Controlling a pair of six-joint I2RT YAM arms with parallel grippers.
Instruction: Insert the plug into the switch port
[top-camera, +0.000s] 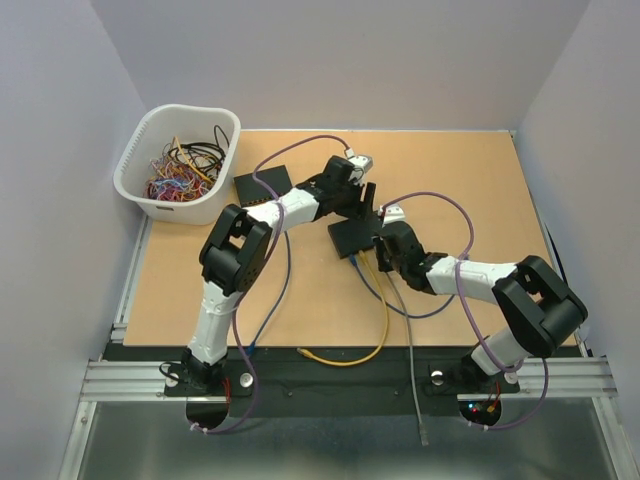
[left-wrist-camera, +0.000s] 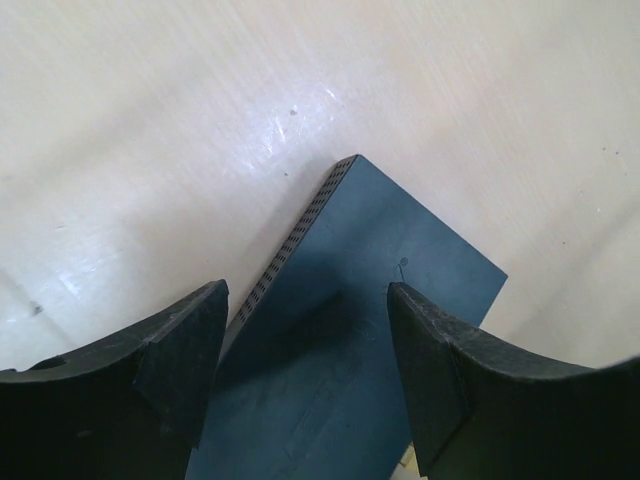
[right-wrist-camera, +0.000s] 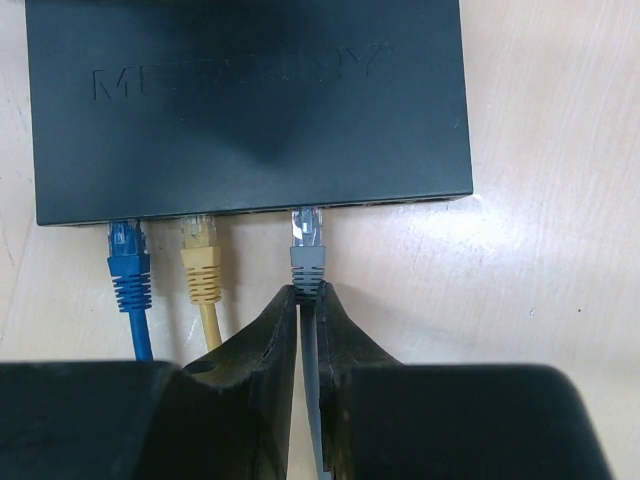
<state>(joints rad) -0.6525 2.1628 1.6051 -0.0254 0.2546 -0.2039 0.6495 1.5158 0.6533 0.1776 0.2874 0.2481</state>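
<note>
Arms (top-camera: 290, 208) both reach over the flat black plastic switch (right-wrist-camera: 250, 140): right gripper (right-wrist-camera: 308, 298) pinches the grey cable plug (right-wrist-camera: 308, 252), left gripper (left-wrist-camera: 305, 335) hovers spread. Three plugs there: grey one, blue plug (right-wrist-camera: 128, 270), yellow plug (right-wrist-camera: 203, 265).

Left claw (left-wrist-camera: 305, 330) wide apart, right claw (right-wrist-camera: 308, 298) tight together, both arms outstretched.

Surface: tan wooden table (top-camera: 450, 200), rectangular, with light scuff marks.
Far-left corner: white basket (top-camera: 135, 165) holding tangled wires.
Near the basket: flat black box (top-camera: 262, 186), lying level.
Centre: black switch (top-camera: 350, 238), lying flat, lettered top upward.
Switch front edge: blue cable (right-wrist-camera: 128, 275), yellow cable (right-wrist-camera: 203, 270) and grey cable (right-wrist-camera: 308, 255), side by side, plug ends at the ports.
Cable runs: yellow curves along the board to the near edge; grey runs straight past it.
</note>
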